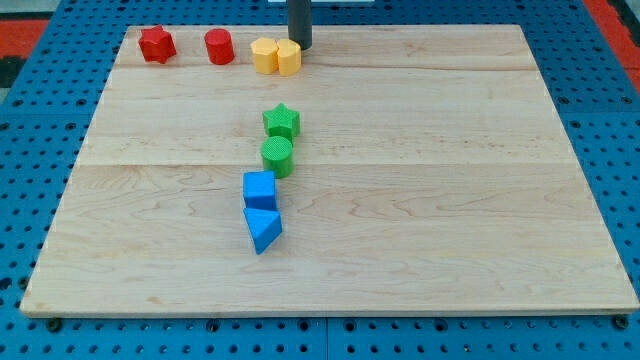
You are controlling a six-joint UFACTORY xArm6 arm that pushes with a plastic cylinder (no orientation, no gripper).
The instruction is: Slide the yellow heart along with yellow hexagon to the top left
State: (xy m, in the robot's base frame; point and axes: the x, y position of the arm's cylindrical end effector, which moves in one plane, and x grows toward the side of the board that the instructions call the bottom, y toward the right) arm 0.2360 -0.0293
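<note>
Two yellow blocks sit touching near the view's top, left of centre: the left one (pixel 264 55) and the right one (pixel 288 57). The left one is the hexagon and the right one the heart. My tip (pixel 300 45) is just to the upper right of the right yellow block, touching or nearly touching it. The dark rod rises out of the view's top.
A red star (pixel 157 44) and a red cylinder (pixel 219 46) lie left of the yellow blocks along the top edge. A green star (pixel 282 122), green cylinder (pixel 277 156), blue cube (pixel 259 188) and blue triangular block (pixel 262 228) form a column at the board's middle.
</note>
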